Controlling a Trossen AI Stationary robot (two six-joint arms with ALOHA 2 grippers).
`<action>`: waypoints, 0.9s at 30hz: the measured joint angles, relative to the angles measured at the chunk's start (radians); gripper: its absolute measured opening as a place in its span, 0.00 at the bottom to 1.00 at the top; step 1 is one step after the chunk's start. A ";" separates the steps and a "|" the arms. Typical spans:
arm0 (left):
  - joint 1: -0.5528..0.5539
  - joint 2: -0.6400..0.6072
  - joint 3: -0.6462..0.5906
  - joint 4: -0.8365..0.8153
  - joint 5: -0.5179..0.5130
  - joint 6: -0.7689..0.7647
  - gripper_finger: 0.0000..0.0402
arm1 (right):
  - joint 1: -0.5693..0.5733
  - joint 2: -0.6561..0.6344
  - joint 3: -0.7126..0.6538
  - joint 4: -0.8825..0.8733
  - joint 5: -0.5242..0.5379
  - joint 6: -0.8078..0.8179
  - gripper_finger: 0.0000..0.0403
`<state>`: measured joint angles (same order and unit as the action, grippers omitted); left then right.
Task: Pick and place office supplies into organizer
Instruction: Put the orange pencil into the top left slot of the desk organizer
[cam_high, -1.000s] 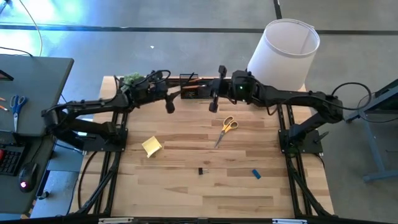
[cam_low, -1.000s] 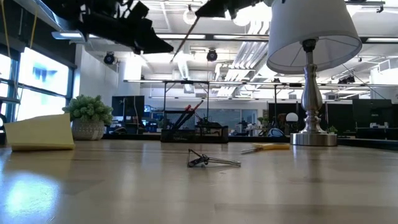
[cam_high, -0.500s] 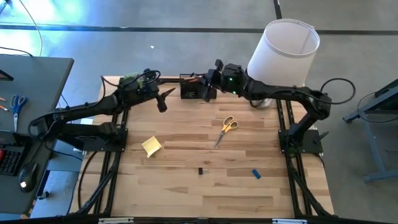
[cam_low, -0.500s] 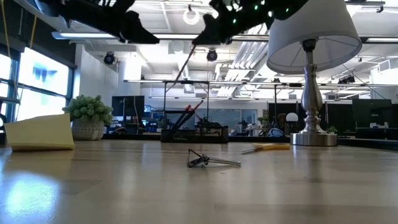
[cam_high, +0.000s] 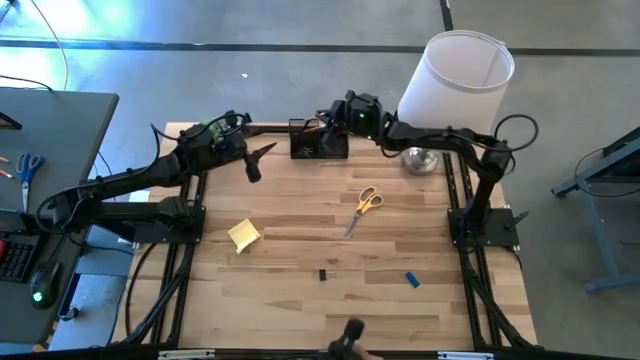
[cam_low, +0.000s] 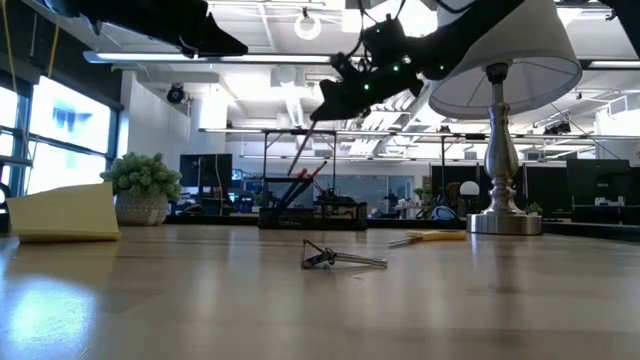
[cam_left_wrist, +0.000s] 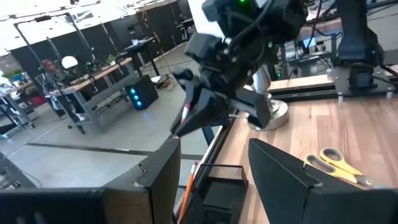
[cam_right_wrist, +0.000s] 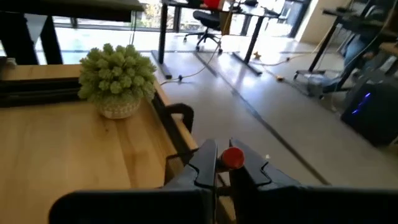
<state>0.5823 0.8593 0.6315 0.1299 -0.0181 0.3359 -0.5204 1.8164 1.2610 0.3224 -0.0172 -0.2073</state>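
My right gripper (cam_high: 336, 120) is shut on an orange pencil (cam_low: 316, 134) with a red eraser, held high over the black organizer (cam_high: 318, 141) at the table's far edge. Pens and pencils stick up out of the organizer (cam_low: 300, 205). My left gripper (cam_high: 254, 163) hovers open to the organizer's left, raised off the table, its fingers (cam_left_wrist: 283, 171) empty. Lying flat on the table are the yellow-handled scissors (cam_high: 364, 206), the yellow sticky-note pad (cam_high: 244, 234), a small black clip (cam_high: 323, 274) and a blue block (cam_high: 411, 280). My right gripper pinches the pencil between its two fingers just below the red eraser end (cam_right_wrist: 232, 157). The fingers come from above, slanting from the table's right. The pencil hangs tilted below them, lifted clear, its lower tip (cam_low: 299, 166) just above the organizer.
A green plant (cam_high: 212, 127) stands at the far left corner and a white-shaded lamp (cam_high: 456, 76) at the far right, both beside the organizer. The near half of the table (cam_high: 300, 310) holds only the small items. A grey side desk (cam_high: 50, 130) stands left of the table.
My right gripper has carried the pencil toward the table's far edge and left, coming over the organizer, and has gone down, so the pencil's tip hangs lower. My left gripper has drawn back a little toward the table's left.
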 joint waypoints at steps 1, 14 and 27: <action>0.000 0.000 0.000 0.000 0.000 0.000 0.45 | -0.006 0.007 0.000 0.000 -0.012 0.010 0.01; 0.000 0.000 0.000 0.001 0.007 0.000 0.45 | -0.058 0.076 0.000 0.041 -0.131 0.134 0.02; 0.000 0.000 0.000 0.005 0.007 0.000 0.45 | -0.067 0.104 0.000 0.106 -0.140 0.159 0.15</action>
<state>0.5823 0.8597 0.6315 0.1352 -0.0113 0.3355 -0.5873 1.9202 1.2610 0.4281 -0.1574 -0.0486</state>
